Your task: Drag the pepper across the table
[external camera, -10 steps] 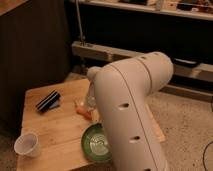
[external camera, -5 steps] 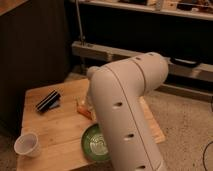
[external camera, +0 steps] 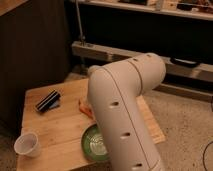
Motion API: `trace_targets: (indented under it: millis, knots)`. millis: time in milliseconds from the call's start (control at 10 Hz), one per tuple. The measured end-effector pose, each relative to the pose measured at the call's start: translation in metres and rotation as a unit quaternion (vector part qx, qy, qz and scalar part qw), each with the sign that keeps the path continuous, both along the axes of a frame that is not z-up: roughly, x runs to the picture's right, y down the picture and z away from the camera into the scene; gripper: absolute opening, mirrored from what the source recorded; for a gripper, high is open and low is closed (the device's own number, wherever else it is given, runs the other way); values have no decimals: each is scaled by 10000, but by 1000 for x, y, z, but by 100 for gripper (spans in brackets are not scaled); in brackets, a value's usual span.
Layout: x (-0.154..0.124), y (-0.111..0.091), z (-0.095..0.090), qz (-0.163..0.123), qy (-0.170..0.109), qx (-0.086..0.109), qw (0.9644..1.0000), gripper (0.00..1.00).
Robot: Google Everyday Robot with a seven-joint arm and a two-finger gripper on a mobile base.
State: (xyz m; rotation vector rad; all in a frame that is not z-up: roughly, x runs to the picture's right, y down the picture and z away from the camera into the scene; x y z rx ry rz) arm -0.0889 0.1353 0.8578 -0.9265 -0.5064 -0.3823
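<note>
We see only an orange sliver of the pepper (external camera: 83, 106) at the middle of the table (external camera: 55, 127), against the white arm (external camera: 125, 105). The arm hides the gripper, so we cannot tell its grip. A green plate (external camera: 91, 142) lies nearer, a white cup (external camera: 27, 145) near left.

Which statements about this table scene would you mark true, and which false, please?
1. A white cup stands on the table, at the lower left of the view. True.
2. The pepper lies inside the green plate. False: it lies on the bare wood beyond the plate, partly hidden by the arm.
3. The gripper hangs in plain view above the cup. False: the gripper is out of view, hidden behind the arm's big white link, on the pepper's side.
4. A dark striped object lies on the table, apart from the pepper. True.
</note>
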Motion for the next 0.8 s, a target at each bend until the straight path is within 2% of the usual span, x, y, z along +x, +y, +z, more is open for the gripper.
trace_targets:
  millis: [400,600,800]
  knots:
    - [8,-18,15,-77,231,187,9995,67]
    - [10,-25,19,-29,264,202,9994,67]
    - [3,-24,20,14,235,184,9996,67]
